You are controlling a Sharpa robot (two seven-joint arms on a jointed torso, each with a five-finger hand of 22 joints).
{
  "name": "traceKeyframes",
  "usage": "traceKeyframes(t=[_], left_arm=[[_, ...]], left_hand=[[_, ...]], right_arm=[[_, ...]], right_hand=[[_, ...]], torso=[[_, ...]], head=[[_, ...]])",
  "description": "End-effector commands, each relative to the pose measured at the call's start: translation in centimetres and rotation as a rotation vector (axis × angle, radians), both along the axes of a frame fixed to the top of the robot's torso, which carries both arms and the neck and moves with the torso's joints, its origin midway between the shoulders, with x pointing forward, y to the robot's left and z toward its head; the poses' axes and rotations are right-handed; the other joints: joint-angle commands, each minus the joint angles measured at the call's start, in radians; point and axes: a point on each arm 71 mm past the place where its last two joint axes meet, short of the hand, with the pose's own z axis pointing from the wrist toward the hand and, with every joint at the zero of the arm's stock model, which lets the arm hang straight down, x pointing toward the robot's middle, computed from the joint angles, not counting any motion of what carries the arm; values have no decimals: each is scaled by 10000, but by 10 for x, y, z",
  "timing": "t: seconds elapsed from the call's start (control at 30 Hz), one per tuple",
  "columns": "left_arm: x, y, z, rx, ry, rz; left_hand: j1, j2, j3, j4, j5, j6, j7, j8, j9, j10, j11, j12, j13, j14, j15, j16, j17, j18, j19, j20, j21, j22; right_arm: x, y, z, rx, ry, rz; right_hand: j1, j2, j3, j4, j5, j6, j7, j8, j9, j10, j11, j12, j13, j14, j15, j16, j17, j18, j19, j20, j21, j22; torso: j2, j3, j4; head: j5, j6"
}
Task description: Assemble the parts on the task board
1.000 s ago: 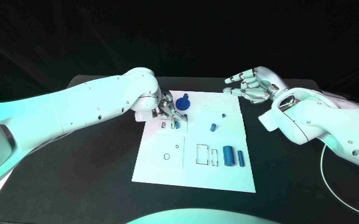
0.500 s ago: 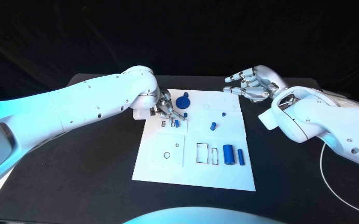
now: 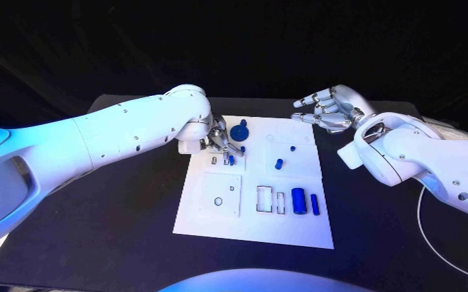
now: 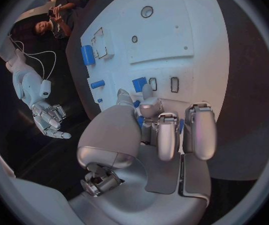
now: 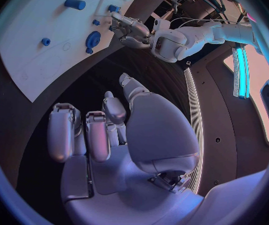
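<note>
Reaching over the far-left part of the task board (image 3: 224, 211), my left hand (image 3: 218, 139) has its silver fingers bunched together above a small slot, and a small blue piece (image 4: 139, 84) sits right at the fingertips (image 4: 124, 94). I cannot tell whether I am pinching it or only touching it. The board is a flat, matte white rectangular plate lying on the black table (image 3: 117, 238), marked with thin dark outlines of rectangles and small rings.

My right hand (image 3: 326, 111) hangs above the table just off the board's far right corner, its jointed metal fingers loosely curled and apart, holding nothing.

Several smooth blue parts rest on the board. A round disc-shaped part (image 3: 239, 131) with a raised knob lies near my left hand. A small oval peg (image 3: 279, 164) lies near the middle, with a tiny blue stud (image 3: 293, 149) beyond it. Nearer to me, a fat cylinder (image 3: 298, 201) and a slimmer rod (image 3: 315, 203) lie side by side, beside two empty rectangular outlines (image 3: 264, 198).
</note>
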Motion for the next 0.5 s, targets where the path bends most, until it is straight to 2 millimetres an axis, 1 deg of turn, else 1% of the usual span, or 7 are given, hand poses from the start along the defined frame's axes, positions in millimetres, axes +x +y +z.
traceKeyframes(t=[0.03,0.3,0.5], left_arm=[[-2,2,-2,797,278,80],[-2,2,-2,897,280,14],[-2,1,-2,912,291,-38]], left_hand=[[145,16,17,-55,-43,-74,11,44,20,7,-19,49,4,1051,-56,30,2635,-147,317,-47,37,949],[209,50,35,-69,-43,-104,18,57,58,-14,-14,27,-25,1051,-51,30,2635,-143,308,-42,25,935],[253,70,49,-81,-42,-119,20,67,82,-16,-11,28,-22,1051,-49,30,2635,-141,304,-39,19,930]], right_arm=[[-1,1,-1,-206,-24,170],[-1,0,-1,-407,-122,184],[-1,0,0,-534,-206,202]], right_hand=[[-40,66,-8,56,42,65,24,56,11,53,-28,2,-18,774,25,-37,1359,-23,73,-29,60,6],[-42,72,-9,60,47,64,24,55,10,56,-29,9,-15,775,25,-36,1360,-24,76,-29,62,10],[-42,82,-7,65,52,66,23,55,10,54,-28,3,-20,775,24,-38,1358,-22,74,-30,59,4]], torso=[[5,1,-7],[6,11,-12],[6,6,-3]], head=[[41,-27],[40,-41],[22,-52]])
